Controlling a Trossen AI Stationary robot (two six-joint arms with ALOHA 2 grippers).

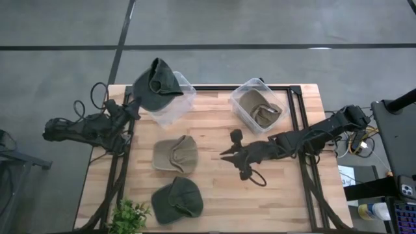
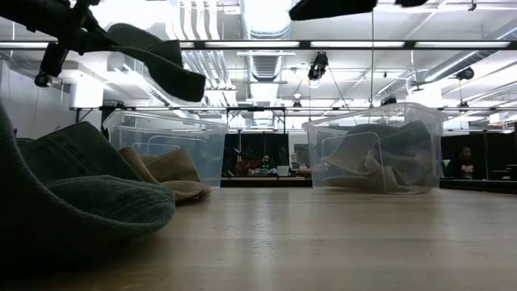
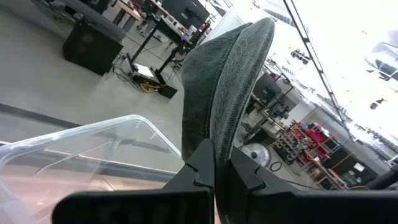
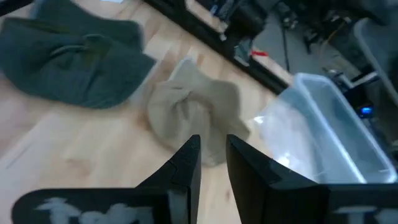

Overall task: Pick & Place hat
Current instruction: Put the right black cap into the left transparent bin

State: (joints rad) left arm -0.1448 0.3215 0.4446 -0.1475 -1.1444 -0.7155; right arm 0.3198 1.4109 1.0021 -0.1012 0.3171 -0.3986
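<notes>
The dark green hat (image 1: 158, 83) is being held up over the left clear bin (image 1: 174, 104) by the left gripper (image 3: 214, 163), whose fingers are being pressed together on the hat's edge. In the left wrist view the hat is being seen edge-on, so its brim and crown are not being told apart there; its long axis is running away from the fingers. In the low view only part of it is being shown, tilted, near the upper left corner.

The right gripper (image 4: 213, 155) is being held above the middle of the table (image 1: 286, 195), pointed toward the tan hat (image 1: 175, 155); a narrow gap is being left between its fingers and nothing is being gripped.

A second green hat (image 1: 176, 199) is lying at the near edge. Another tan hat (image 1: 260, 110) is lying in the right bin (image 1: 239, 99).
</notes>
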